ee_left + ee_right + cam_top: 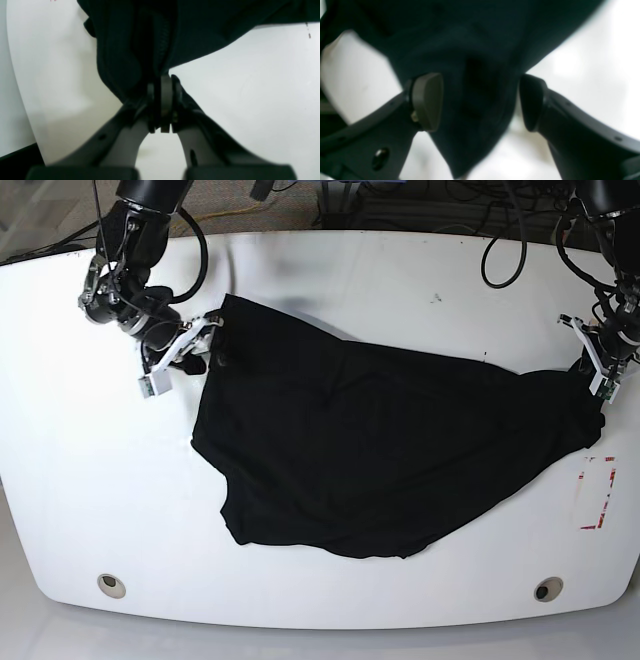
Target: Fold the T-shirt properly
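The black T-shirt (380, 450) lies crumpled across the white table, stretched from upper left to far right. My left gripper (598, 385) holds its right end. In the left wrist view this gripper (162, 80) is shut on a bunched fold of the shirt (140, 37). My right gripper (200, 345) is at the shirt's upper left corner. In the right wrist view it (480, 102) stands open, its pads (427, 100) wide apart, with a point of the shirt (475, 50) lying on the table between them, not pinched.
The white table (320, 610) has a rounded front edge with two round holes (112, 584) (545, 589). A red-marked rectangle (598, 492) sits near the right edge below the left gripper. Cables (400, 200) run behind the table.
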Robot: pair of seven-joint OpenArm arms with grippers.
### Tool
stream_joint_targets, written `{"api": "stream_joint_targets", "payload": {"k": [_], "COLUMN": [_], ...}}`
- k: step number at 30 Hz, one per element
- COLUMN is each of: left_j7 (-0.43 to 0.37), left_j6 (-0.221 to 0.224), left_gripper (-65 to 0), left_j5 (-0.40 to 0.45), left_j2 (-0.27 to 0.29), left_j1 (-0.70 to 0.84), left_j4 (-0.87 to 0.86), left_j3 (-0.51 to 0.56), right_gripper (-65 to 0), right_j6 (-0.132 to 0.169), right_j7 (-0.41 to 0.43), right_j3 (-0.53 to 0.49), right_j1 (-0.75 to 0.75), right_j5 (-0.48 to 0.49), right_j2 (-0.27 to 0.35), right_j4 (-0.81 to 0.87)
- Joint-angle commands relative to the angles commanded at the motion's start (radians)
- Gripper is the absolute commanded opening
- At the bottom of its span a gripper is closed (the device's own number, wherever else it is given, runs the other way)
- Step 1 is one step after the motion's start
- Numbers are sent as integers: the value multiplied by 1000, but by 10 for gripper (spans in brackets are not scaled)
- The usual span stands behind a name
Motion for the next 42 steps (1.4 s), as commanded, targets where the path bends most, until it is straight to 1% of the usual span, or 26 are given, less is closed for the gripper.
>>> {"api": "stream_joint_targets", "payload": {"k": [2,4,12,14,19,22,26,28,30,32,37,42], "left_j7": [0,0,0,0,0,2,2,2,2,2,2,2], "left_j6": [0,0,0,0,0,0,0,0,0,0,0,0], "left_gripper": [-650,-650,-650,-650,-650,-650,-650,-650,-650,-650,-650,-650], "left_j5": [0,0,0,0,0,0,0,0,0,0,0,0], "left_j2": [0,0,2,2,2,2,2,2,2,2,2,2], "left_j1": [0,0,-2,-2,0,0,0,0,0,0,0,0], "left_j4": [0,0,2,2,0,0,0,0,2,0,0,0], "left_j3": [0,0,2,2,2,2,2,2,2,2,2,2], "right_gripper": [-198,-198,-198,-198,-198,-198,-198,-198,-198,-198,-198,-198], "right_j6": [0,0,0,0,0,0,0,0,0,0,0,0], "right_j7": [0,0,6,21,28,26,26,26,26,26,28,32], "right_j3": [-5,-5,-6,-6,-8,-12,-89,-101,-103,-103,-104,-104], "right_j1": [0,0,9,9,8,3,0,0,0,0,-2,8], "right_j5": [0,0,-2,-2,-2,2,2,2,0,0,-2,-2], "right_j2": [15,14,14,17,18,14,12,9,-15,-25,-31,-26], "right_j4": [3,-3,-120,-127,-126,-107,-98,-98,-98,-98,-106,-167]}}
